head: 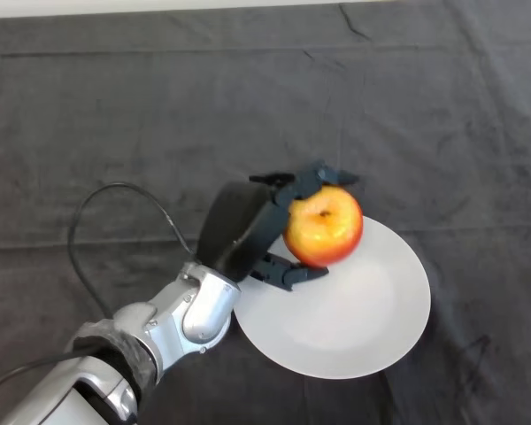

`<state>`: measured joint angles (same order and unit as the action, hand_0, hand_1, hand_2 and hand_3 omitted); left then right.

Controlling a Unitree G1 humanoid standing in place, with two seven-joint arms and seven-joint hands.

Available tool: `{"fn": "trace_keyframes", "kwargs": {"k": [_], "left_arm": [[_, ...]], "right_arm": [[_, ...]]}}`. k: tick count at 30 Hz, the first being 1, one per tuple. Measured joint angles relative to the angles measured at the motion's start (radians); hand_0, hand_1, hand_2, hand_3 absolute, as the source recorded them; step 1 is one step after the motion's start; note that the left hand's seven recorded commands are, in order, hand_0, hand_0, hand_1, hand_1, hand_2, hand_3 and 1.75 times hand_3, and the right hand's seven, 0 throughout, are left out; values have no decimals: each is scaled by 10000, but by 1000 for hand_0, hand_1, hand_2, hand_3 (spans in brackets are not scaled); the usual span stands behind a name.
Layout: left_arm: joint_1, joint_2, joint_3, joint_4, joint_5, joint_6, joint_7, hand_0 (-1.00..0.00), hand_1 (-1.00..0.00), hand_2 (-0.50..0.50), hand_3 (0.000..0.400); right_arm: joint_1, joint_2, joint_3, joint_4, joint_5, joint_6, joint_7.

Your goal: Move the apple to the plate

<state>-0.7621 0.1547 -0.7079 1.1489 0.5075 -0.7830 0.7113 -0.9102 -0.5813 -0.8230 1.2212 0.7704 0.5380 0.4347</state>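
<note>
Gripping the round red-yellow apple (324, 226), smooth, firm, fairly weighty, the black left hand (248, 232) clasps its sides above the white round plate (354, 319).

- Arm (190, 310): silver-grey, glossy shell with rounded joint housings (the wrist piece is almost ball-shaped).
- A dark band wraps the arm lower down.
- Hand (239, 228): matt black, a broad blocky palm with thick black fingers (288, 273).

The apple (324, 227) is red and yellow, with its stem hollow facing up, and it sits over the upper left edge of the plate (354, 319). The plate is white and round, lying flat near the table's front edge.
</note>
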Motion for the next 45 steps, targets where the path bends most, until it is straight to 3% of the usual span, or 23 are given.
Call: {"fn": "trace_keyframes", "kwargs": {"k": [9,10,11,12,13,15,16,18,19,30,35,45], "left_arm": [[-142,8,-355,25,260,420,-31,-1000,-1000,0,400],[-195,13,-491,25,263,503,-27,-1000,-918,-41,400],[-244,25,-603,25,272,561,-27,-1000,-918,-41,400],[-293,25,-659,25,326,626,-29,-1000,-424,-288,400],[-378,26,-706,26,460,716,-35,-1000,0,-500,400],[-441,24,-723,25,611,836,-39,-953,0,-476,381],[-447,33,-723,25,656,887,-38,-796,0,-398,318],[-450,40,-787,26,673,995,-41,-596,0,-298,238],[-456,57,-944,26,679,1056,-47,0,0,0,0],[-503,63,-1086,26,730,1292,0,0,0,0,0],[-652,118,-1149,27,1093,1372,73,0,0,0,0],[-771,890,-1184,63,1283,1163,643,0,0,0,0]], "right_arm": [[0,0,0,0,0,0,0],[0,0,0,0,0,0,0],[0,0,0,0,0,0,0],[0,-1,0,0,0,0,0],[0,-1,0,0,0,0,0],[0,0,0,0,0,0,0],[0,-1,-1,0,0,0,0],[0,-1,0,0,0,0,0],[0,-1,0,0,0,0,0],[0,0,0,0,0,0,0],[0,-1,0,0,0,0,0],[0,-4,-1,0,0,0,0]]}}
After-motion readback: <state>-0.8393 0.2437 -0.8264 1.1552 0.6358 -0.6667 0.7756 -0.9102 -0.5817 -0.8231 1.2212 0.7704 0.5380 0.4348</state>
